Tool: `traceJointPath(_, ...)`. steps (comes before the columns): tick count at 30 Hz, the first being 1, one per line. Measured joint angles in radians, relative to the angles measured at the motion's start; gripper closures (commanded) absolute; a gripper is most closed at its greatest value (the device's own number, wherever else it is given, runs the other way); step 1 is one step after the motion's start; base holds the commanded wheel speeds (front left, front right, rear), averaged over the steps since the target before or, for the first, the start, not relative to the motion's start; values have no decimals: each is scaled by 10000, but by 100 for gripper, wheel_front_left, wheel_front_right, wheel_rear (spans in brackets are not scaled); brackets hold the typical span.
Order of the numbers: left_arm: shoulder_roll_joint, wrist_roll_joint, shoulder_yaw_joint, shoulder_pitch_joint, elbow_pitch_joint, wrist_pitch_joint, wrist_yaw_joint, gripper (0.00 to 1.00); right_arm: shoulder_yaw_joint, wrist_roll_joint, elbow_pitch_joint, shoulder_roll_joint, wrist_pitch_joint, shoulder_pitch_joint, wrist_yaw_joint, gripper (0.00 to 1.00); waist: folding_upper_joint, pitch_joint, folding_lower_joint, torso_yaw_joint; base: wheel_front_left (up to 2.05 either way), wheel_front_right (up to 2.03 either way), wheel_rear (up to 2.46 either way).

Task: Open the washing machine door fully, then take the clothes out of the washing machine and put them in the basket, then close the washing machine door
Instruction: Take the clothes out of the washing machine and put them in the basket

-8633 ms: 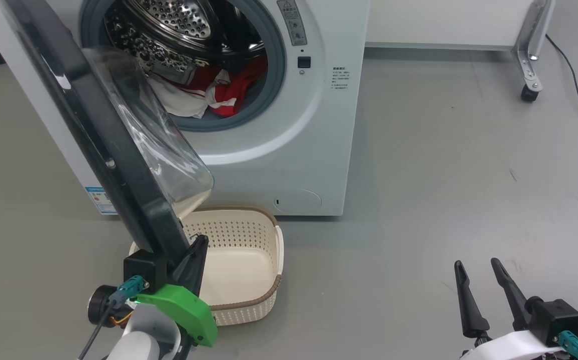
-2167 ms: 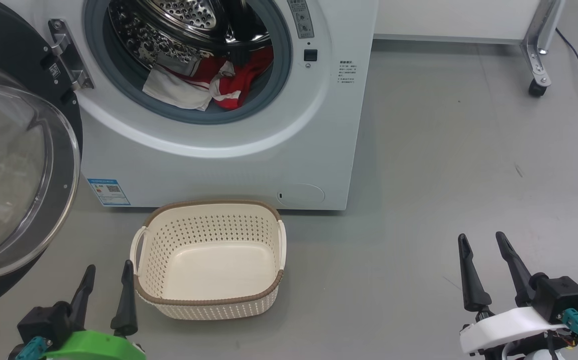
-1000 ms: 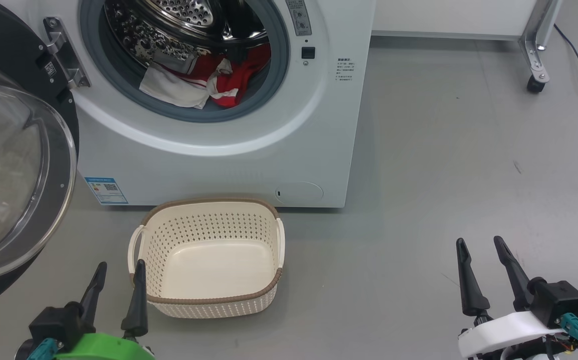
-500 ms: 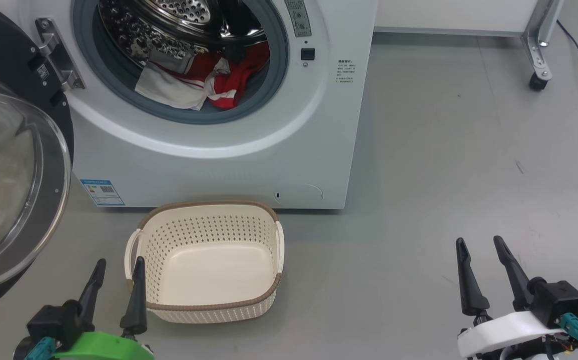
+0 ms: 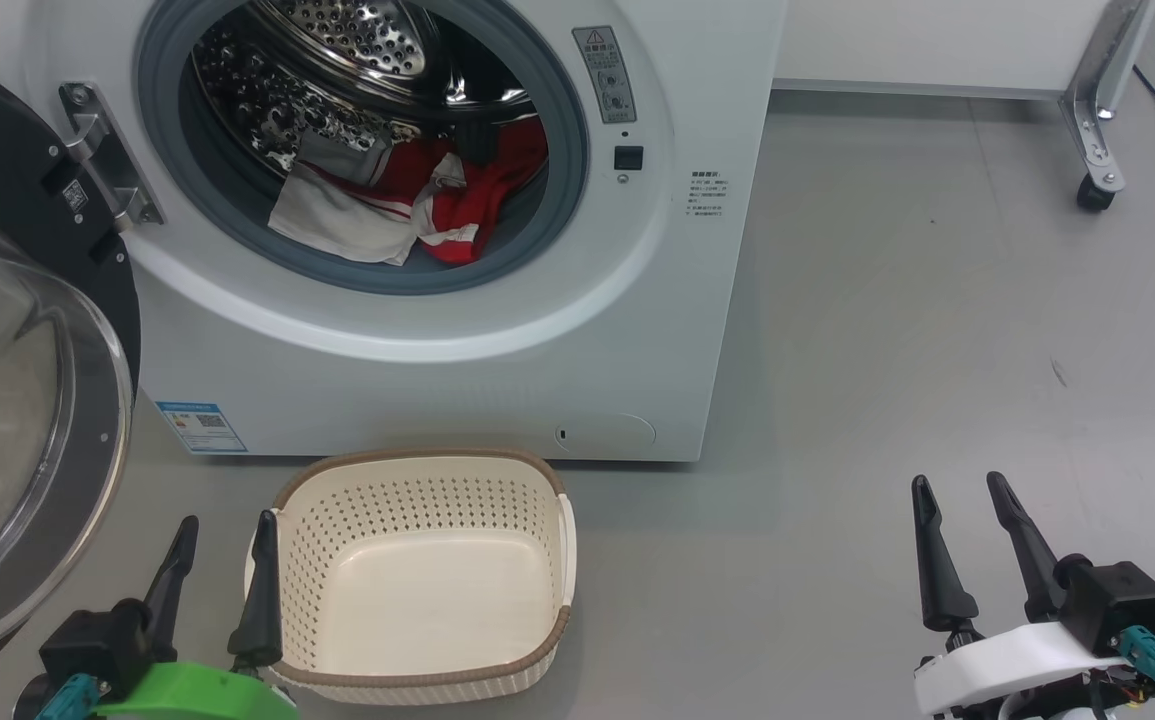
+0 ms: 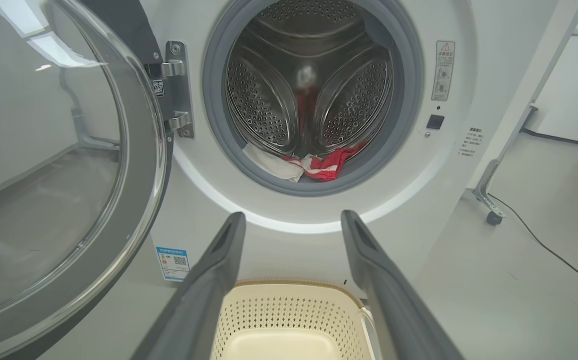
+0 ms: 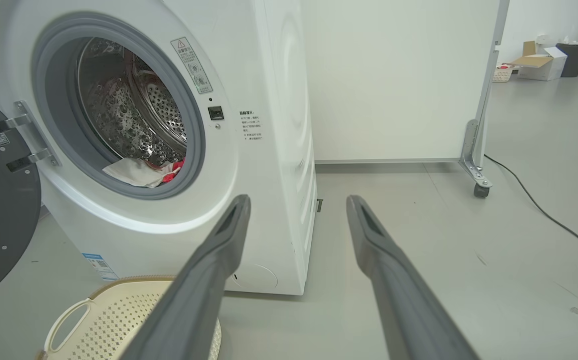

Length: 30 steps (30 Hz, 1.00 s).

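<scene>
We see one bundle of clothes (image 5: 407,205), red and white, at the front lip of the drum in the washing machine (image 5: 457,380), well beyond our left gripper (image 5: 226,520), which hangs spread wide and empty just beside the left rim of the one basket (image 5: 417,458) on the floor (image 5: 837,400). Our right gripper (image 5: 957,482), equally wide and empty, sits well apart to the right. The one washing machine door (image 5: 27,400) stands swung out left; nothing blocks the opening.
</scene>
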Motion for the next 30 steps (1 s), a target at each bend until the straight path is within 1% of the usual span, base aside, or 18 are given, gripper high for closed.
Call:
traceJointPath(11, 15, 0, -50, 0, 21, 0, 29, 0, -12, -2, 58, 36, 0, -1, 4, 0, 0, -46, 0, 9, 85, -85, 0)
traceJointPath(30, 0, -23, -242, 0, -61, 0, 25, 0, -40, -19, 94, 100, -2, -1, 10, 0, 0, -90, 0, -6, 47, -47, 0)
